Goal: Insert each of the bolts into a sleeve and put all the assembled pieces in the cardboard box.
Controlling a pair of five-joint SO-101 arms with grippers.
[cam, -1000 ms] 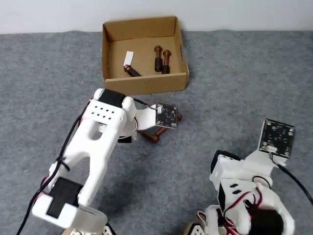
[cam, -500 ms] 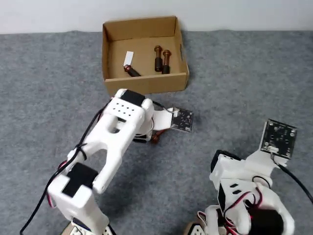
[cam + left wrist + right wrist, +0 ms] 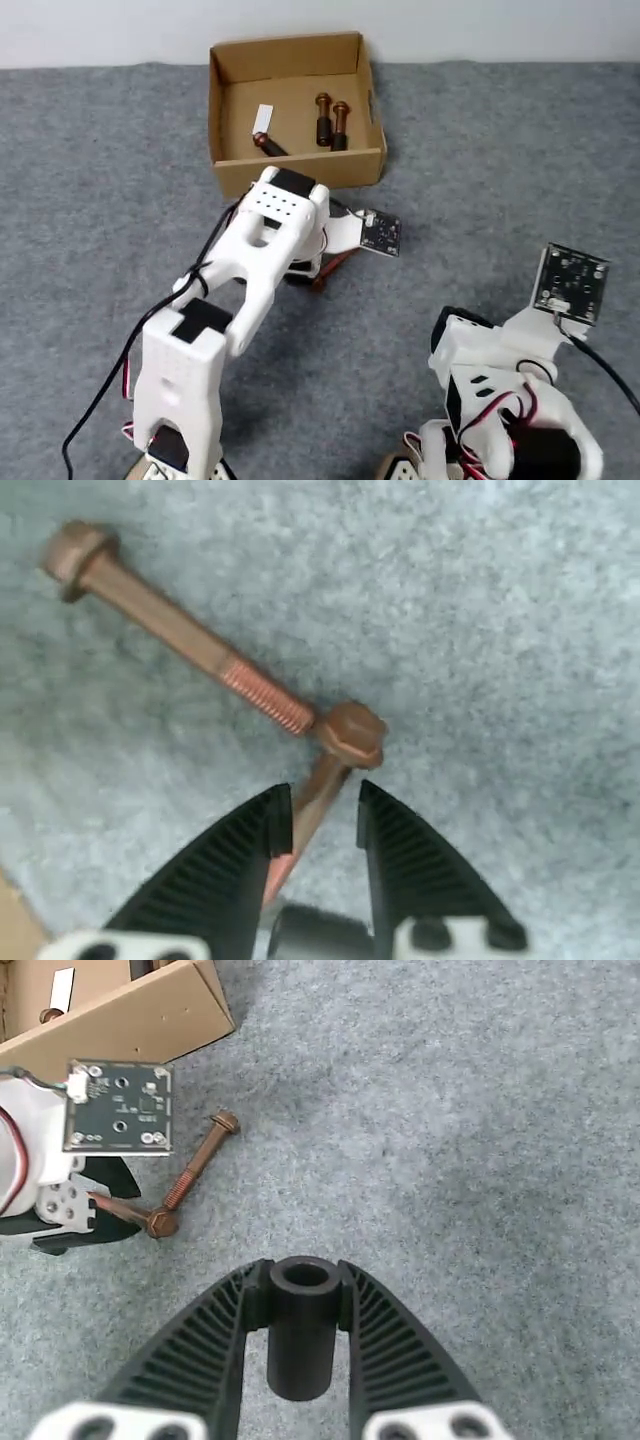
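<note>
Bolt (image 3: 350, 735) shank end hides between left end effector (image 3: 322, 788) fingers (image 3: 235, 855).

My left gripper (image 3: 318, 810) has open carpet (image 3: 500, 600) on most sides, but a loose bolt (image 3: 170, 630) lies just ahead and the cardboard box (image 3: 340, 167) stands near.

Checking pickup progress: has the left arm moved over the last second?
Yes. The left arm has swung rightward and closer to the front wall of the cardboard box.

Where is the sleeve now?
In the right wrist view, the right pincer holds the sleeve over the mat, apart from the two bolts at the left pincer.
</note>
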